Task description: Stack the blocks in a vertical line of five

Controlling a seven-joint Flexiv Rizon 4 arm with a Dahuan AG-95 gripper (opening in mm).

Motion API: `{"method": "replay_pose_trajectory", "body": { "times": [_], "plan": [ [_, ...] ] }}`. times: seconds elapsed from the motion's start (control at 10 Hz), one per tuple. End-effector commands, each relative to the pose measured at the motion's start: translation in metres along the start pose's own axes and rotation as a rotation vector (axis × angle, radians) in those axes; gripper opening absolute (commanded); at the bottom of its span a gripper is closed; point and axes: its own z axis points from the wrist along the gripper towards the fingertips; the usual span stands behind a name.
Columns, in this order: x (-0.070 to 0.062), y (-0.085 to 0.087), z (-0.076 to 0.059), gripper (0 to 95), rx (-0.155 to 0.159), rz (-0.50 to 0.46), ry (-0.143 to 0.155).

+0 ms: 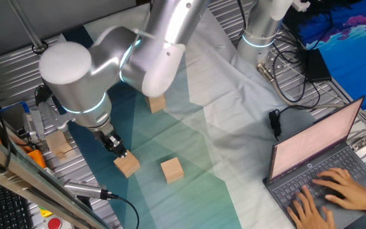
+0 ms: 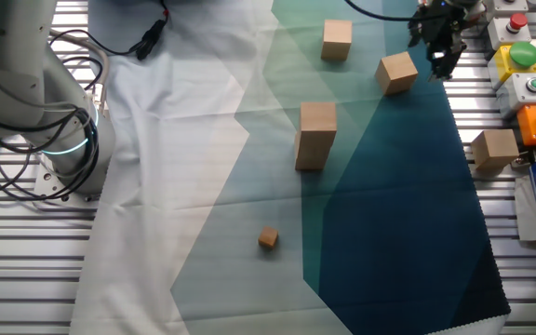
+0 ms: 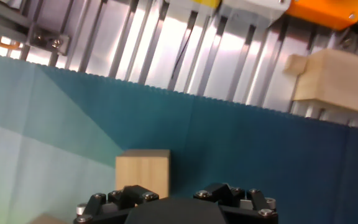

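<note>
With the fingers spread wide, the gripper (image 2: 440,48) hovers at upper right of the other fixed view, the nearest block (image 2: 396,73) lying just left of it, apart.

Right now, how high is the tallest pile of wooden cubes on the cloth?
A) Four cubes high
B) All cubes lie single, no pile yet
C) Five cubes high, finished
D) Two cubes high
D: the other fixed view shows a stack two blocks tall in the middle of the cloth, while two other blocks sit singly near the gripper.
</note>
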Motion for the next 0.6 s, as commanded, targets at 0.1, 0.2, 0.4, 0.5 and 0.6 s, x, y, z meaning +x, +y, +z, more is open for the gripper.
{"method": "replay_pose_trajectory", "body": {
  "times": [0.1, 0.2, 0.4, 0.5, 0.6],
  "plan": [
    [-0.002, 0.007, 0.011, 76.0, -0.013, 0.022, 0.000],
    [-0.002, 0.012, 0.017, 76.0, -0.015, 0.032, 0.000],
    [-0.003, 0.020, 0.025, 76.0, -0.015, 0.040, 0.002],
    [-0.003, 0.021, 0.026, 76.0, -0.014, 0.040, 0.002],
    [-0.002, 0.024, 0.031, 76.0, -0.015, 0.044, 0.001]
  ]
}}
